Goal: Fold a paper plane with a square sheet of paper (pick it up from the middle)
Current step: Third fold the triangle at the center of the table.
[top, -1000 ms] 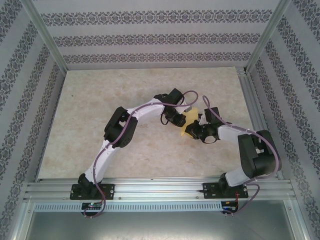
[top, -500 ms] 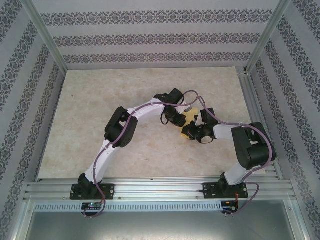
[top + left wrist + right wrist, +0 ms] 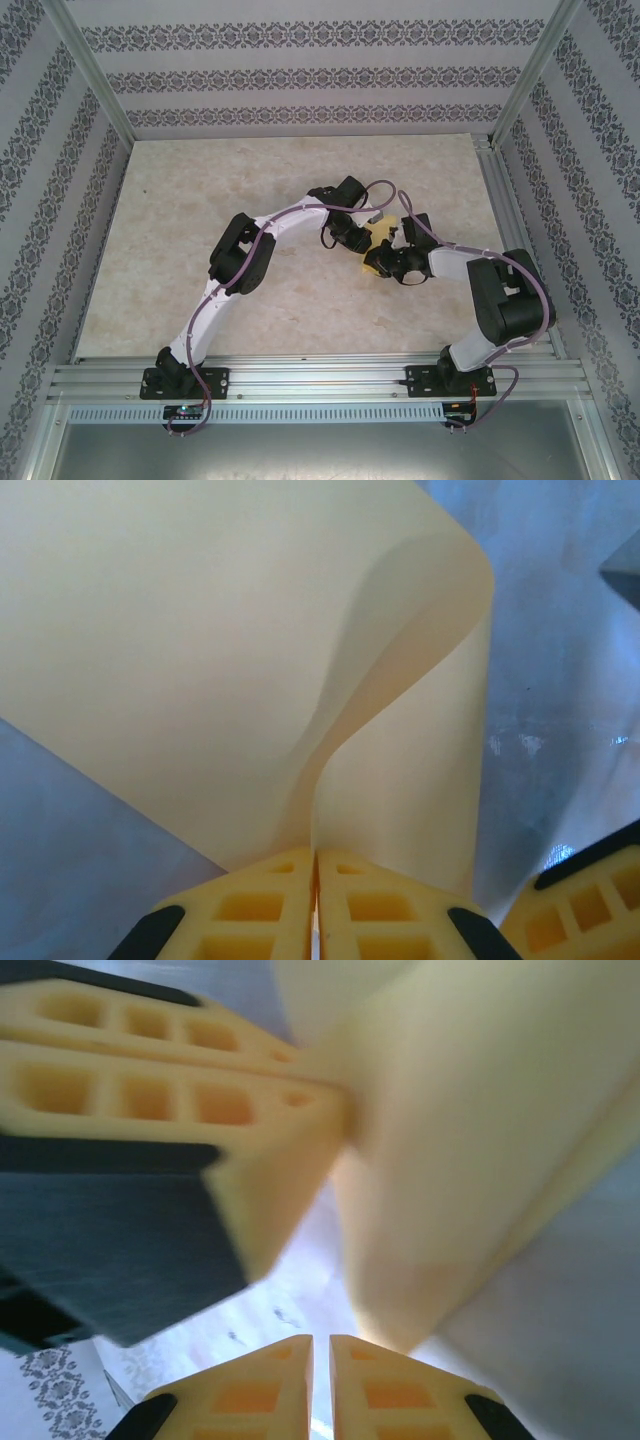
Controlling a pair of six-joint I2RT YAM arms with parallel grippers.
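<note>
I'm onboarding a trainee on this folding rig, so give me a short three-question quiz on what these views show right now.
1. Choose: in the left wrist view, how does the left end effector meet the square sheet of paper? A) open above it, B) shut on it, C) apart from it.
2. True or false: the paper is completely flat, with no bend.
3. Fill in: the right wrist view's upper left shows the ____ end effector gripping the paper.
Key: 1 B; 2 false; 3 left.
</note>
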